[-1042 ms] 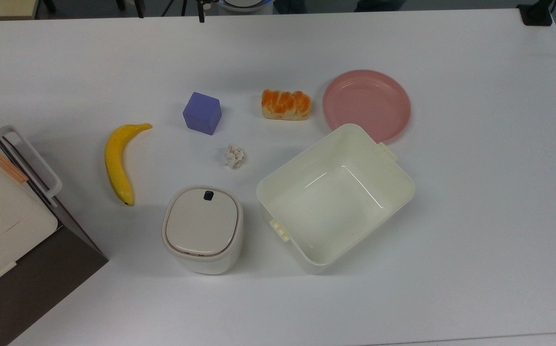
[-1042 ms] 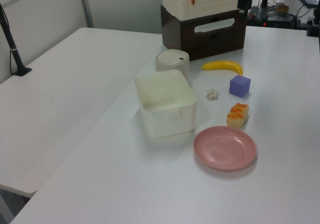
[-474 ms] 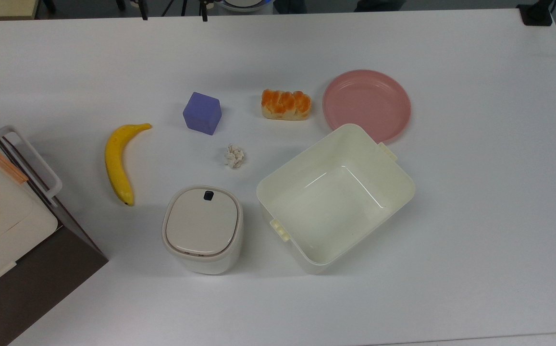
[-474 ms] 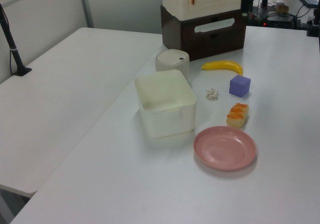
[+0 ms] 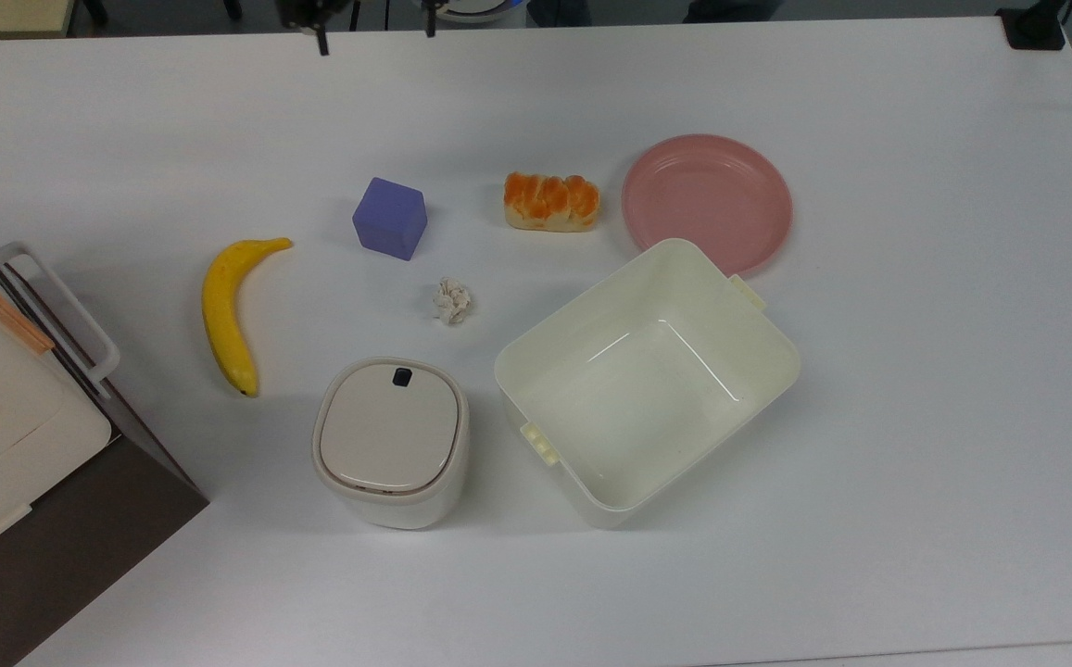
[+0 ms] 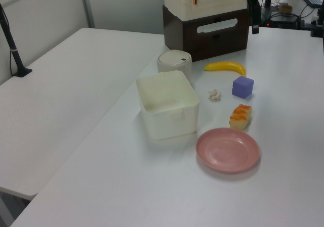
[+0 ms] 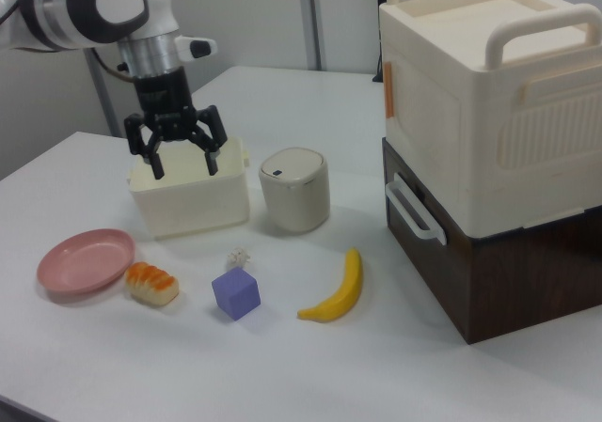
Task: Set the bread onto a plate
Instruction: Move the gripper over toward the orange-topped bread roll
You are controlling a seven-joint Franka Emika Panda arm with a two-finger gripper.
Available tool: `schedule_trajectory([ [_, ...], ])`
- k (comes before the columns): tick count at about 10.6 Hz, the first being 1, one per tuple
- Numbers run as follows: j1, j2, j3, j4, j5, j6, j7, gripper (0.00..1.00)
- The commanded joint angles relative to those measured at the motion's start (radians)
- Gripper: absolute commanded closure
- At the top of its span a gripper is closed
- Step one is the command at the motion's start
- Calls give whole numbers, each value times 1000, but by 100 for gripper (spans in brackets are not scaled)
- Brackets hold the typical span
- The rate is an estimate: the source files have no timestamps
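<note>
Bread [image 5: 551, 201], a small loaf with a shiny orange-brown top and pale sides, lies flat on the white table [image 5: 915, 371]. It is just beside the round pink plastic plate [image 5: 707, 204], on the top view's left of it, with a thin strip of table between them. Nothing is on the plate.

The black two-finger gripper [image 7: 176, 164] hangs in the air with its fingers spread wide apart and holding nothing. In the top view its fingertips [image 5: 321, 42] poke in at the far edge of the table, well apart from the bread.

A big cream plastic tub [image 5: 647, 380] sits near the plate, and its far corner hides a bit of the plate's rim in the top view. A purple cube [image 5: 391, 218] sits on the top view's left of the bread. A small crumpled white paper ball [image 5: 451, 301] lies near the cube. A yellow banana [image 5: 228, 315] lies further to the top view's left. A cream bin with a lid [image 5: 391, 443] stands beside the tub. A big cream and brown box [image 7: 489, 149] stands at the right view's right.
</note>
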Motion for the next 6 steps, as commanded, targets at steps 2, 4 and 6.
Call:
schedule_trajectory([
  [2,165,-12,-7,-101,-131,-15,37,0],
  [4,208,2,-7,-112,-136,-14,69,0],
  [6,225,15,0,-135,-125,3,54,0],
])
